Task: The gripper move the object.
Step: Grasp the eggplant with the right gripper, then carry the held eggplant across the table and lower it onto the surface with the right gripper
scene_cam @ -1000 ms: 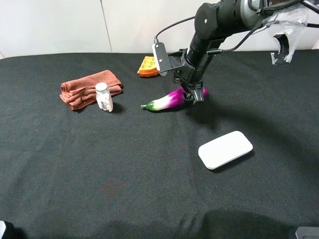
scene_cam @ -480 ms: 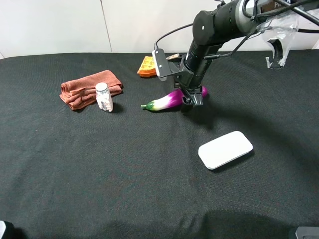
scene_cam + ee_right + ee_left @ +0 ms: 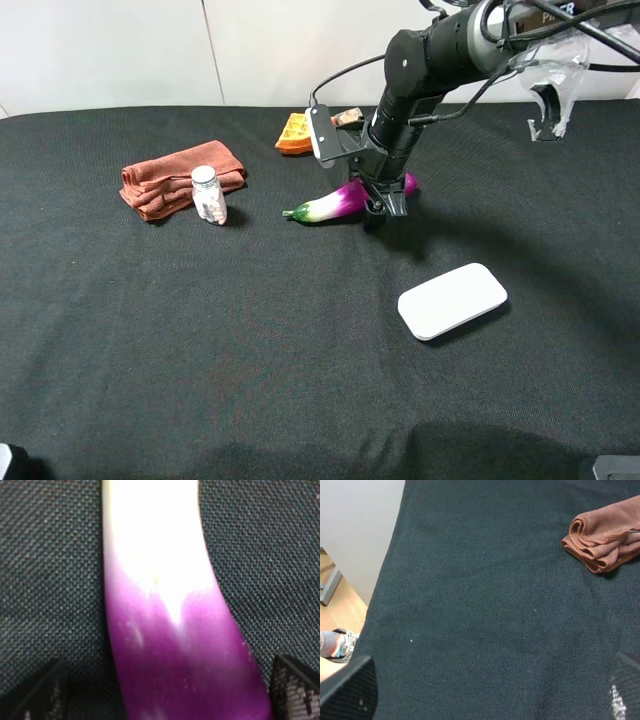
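The right tool [image 3: 385,203] is spread wide, one finger on each side of the eggplant [image 3: 335,203] at its purple end, holding nothing. The eggplant lies on the rough black cloth worktop [image 3: 200,350]. It is smooth, shiny and round, so it could slip or roll when squeezed. Nearer lies a flat white case [image 3: 452,300]; farther back, a bumpy orange waffle [image 3: 296,133].

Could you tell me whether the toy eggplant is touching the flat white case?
No, the eggplant lies apart from the white case, with bare black cloth between them.
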